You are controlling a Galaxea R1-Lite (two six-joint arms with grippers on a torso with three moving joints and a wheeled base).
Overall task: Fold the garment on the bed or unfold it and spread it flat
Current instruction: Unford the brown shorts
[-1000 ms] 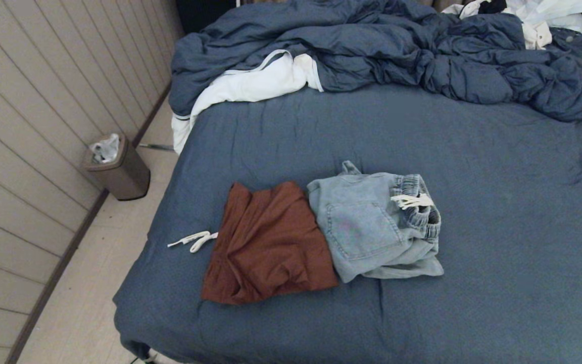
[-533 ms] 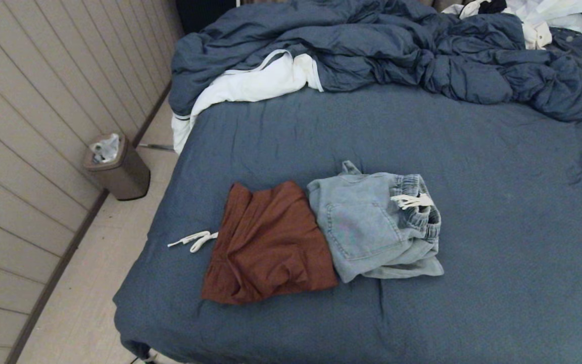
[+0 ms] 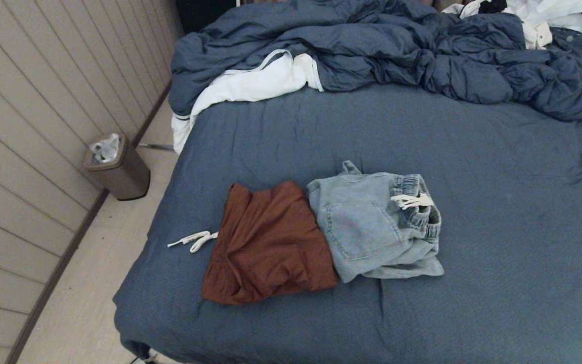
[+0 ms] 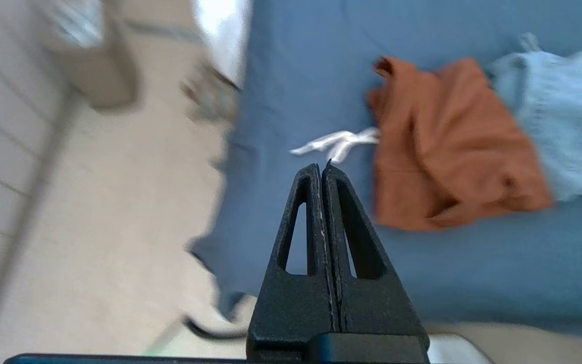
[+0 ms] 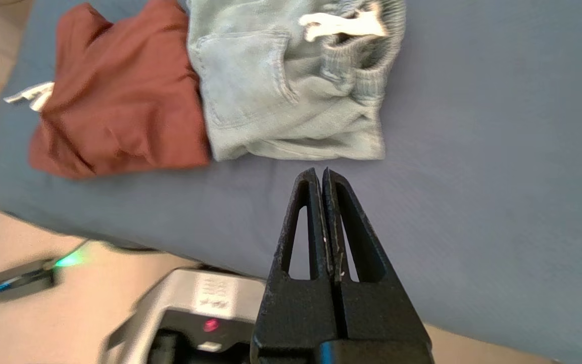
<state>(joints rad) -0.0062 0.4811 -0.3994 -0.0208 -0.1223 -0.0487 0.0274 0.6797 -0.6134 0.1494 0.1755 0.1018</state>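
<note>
shorts (image 3: 270, 243) folded on bed (image 3: 498, 212) beside jeans (image 3: 374, 227) | left gripper (image 4: 321, 172), right gripper (image 5: 320, 176) pressed together, empty, short of the clothes | step: approach | next: spread jaws, reach a garment edge

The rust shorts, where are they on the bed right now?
In the head view the rust shorts lie folded on the bed near its front left corner, touching the denim shorts on their right, with a white drawstring trailing out to their left.
</note>
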